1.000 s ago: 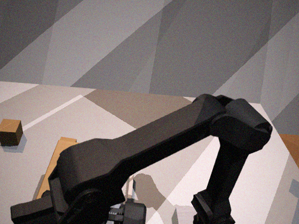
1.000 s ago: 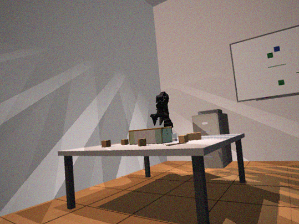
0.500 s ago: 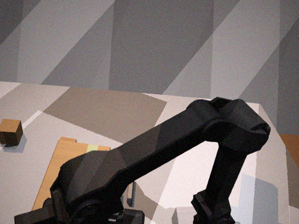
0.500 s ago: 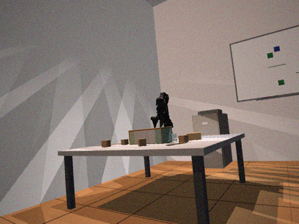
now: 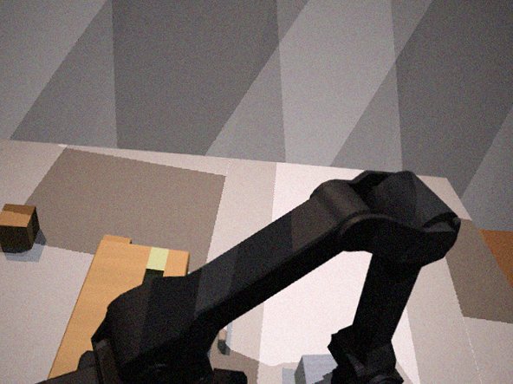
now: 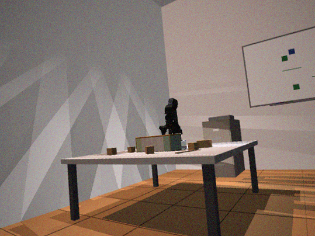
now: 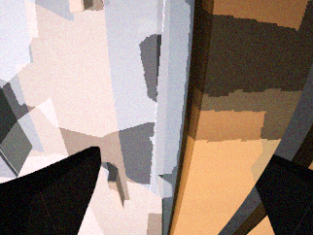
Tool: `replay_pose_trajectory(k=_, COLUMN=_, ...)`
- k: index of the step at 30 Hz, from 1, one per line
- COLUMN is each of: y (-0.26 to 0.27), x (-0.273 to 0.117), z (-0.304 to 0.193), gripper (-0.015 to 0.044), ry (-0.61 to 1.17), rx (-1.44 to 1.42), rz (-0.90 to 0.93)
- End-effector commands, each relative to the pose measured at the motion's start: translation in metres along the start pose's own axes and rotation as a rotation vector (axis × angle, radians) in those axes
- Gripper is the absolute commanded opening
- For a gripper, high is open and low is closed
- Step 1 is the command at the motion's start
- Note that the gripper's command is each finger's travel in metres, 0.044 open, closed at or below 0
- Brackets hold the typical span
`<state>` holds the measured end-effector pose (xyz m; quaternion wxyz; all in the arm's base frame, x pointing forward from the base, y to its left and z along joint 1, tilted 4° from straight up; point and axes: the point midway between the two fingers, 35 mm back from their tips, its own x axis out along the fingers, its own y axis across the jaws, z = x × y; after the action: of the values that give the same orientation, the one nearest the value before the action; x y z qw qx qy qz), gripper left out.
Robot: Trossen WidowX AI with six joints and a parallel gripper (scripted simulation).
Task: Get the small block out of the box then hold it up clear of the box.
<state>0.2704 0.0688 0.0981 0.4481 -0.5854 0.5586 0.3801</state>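
The box has an orange wooden top with a long slot. In the top view the arm covers much of it; in the exterior view its clear front shows pale and greenish panels. The small block on the shelf cannot be made out in any view. My gripper is open with nothing between its fingers. In the wrist view the left finger is over the table beside the box and the right finger is over the box top. Its fingertips are hidden in the top view. Its height above the box is unclear.
A brown cube stands left of the box. Several brown blocks, one at the left and one at the right, stand on the table. A thin pale piece lies beside the box. A grey block is near the arm's base.
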Motion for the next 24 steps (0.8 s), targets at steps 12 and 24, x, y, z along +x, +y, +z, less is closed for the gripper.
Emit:
replay_pose_trajectory(k=12, y=0.003, x=0.014, z=0.005, gripper=0.0400, ry=0.000, rx=-0.004, rz=0.000)
replay_pose_trajectory(k=24, y=0.003, x=0.023, z=-0.017, gripper=0.0400, ry=0.003, rx=-0.005, rz=0.001)
